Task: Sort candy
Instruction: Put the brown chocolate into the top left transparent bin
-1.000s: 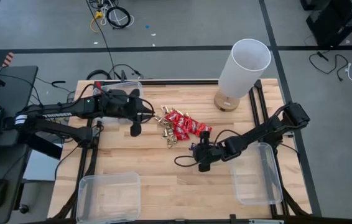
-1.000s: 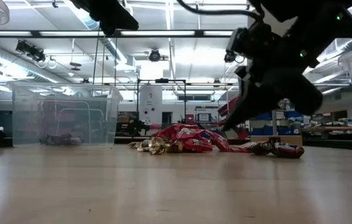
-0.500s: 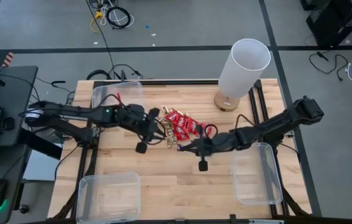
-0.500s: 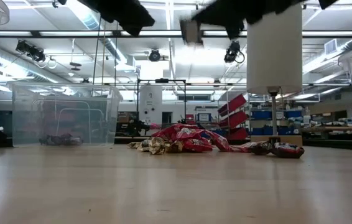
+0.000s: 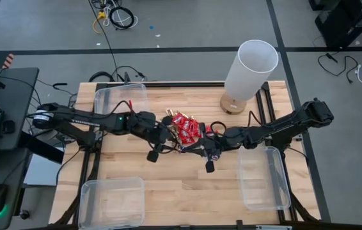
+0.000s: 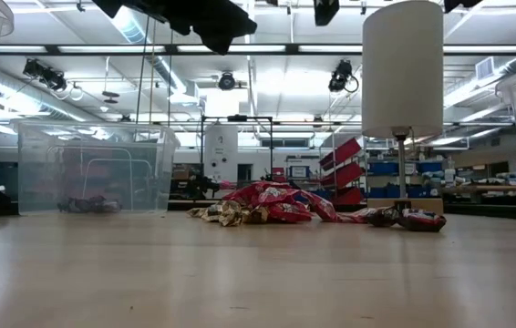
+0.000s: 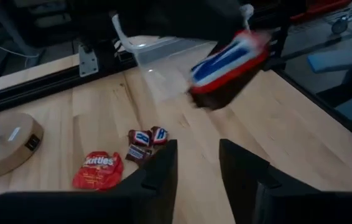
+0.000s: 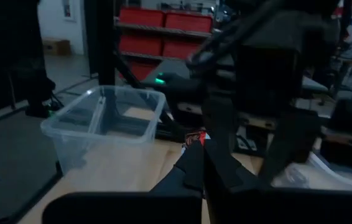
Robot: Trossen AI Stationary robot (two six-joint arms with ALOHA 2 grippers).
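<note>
Pale wood table [image 5: 168,185]: both grippers crowd the red-and-gold candy heap [image 5: 184,130], left gripper [image 7: 198,163] fingers apart & empty, right gripper [image 5: 184,147] shut on a wrapped candy — collision risk.

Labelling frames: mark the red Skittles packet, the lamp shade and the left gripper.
red Skittles packet [image 7: 97,170], left wrist view, packet's middle.
lamp shade [image 5: 252,68], high view, shade's side.
left gripper [image 7: 198,163], left wrist view, between fingertips.

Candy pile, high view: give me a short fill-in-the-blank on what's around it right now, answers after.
1. The candy lies in a pile near the table's ____.
2. The left gripper and right gripper meet beside the ____.
3. The lamp has a ____ shade.
4. Clear bins on the table number ____.

Missing words: middle; candy; white; three
</note>
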